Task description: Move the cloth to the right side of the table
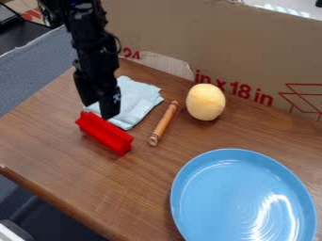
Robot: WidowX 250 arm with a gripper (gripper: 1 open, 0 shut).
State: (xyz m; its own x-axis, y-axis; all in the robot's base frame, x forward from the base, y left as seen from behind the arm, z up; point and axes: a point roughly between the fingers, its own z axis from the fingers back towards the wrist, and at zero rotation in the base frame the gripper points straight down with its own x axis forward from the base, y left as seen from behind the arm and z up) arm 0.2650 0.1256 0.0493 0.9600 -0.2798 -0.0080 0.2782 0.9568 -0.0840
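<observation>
Your gripper (93, 102) points straight down with its jaws spread wide and holding nothing, low over the left edge of the pale blue cloth (136, 97). The cloth lies flat near the worktop's (75, 179) back left corner. A red block (104, 132) sits just in front of it, a wooden rod (163, 122) just beside it.

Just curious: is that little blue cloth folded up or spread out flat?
Folded, it seems: the cloth lies as a small, thick square with soft layered edges beside the red block.
</observation>
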